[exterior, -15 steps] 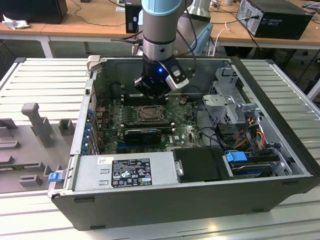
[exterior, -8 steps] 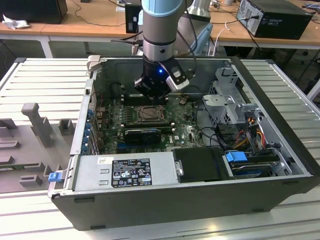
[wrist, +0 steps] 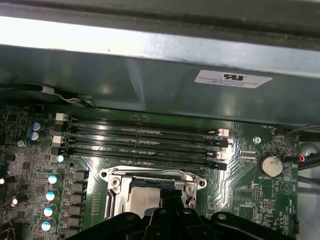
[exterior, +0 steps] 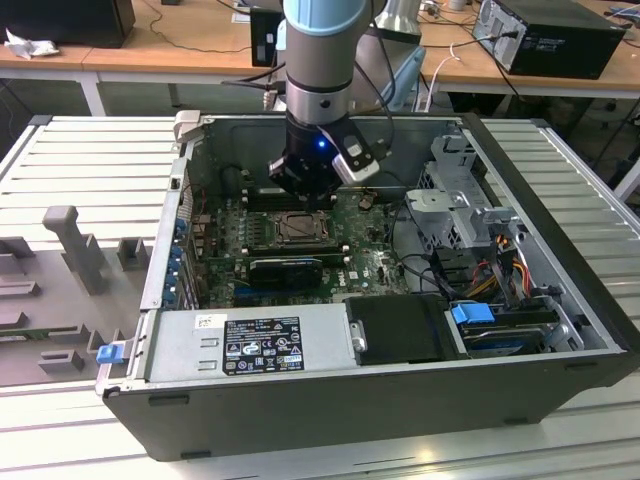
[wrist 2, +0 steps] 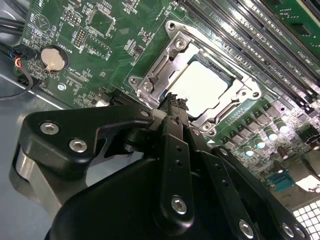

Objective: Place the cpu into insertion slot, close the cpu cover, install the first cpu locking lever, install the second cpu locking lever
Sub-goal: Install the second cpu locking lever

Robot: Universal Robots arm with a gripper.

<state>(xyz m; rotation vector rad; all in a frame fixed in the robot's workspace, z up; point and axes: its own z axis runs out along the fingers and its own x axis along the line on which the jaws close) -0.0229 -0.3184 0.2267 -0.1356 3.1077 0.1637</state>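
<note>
Item: cpu [wrist 2: 207, 87] seated in insertion slot [wrist 2: 150, 82], cpu cover [wrist 2: 172, 50] apparently down (levers unclear). My hand [wrist 2: 172, 107] above it, fingers together, holding nothing; latching probably pending.

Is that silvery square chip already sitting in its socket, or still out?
In: the silvery square chip lies flat inside the metal-framed socket, below the gripper.

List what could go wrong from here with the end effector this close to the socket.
The end effector sits right at the cover edge, beside the cpu; a sideways slip could scrape the cpu or shift it. The cover appears down over the cpu, so pressing while it is misseated might damage the slot. The memory slots and capacitors lie close; a wide swing may hit them.
</note>
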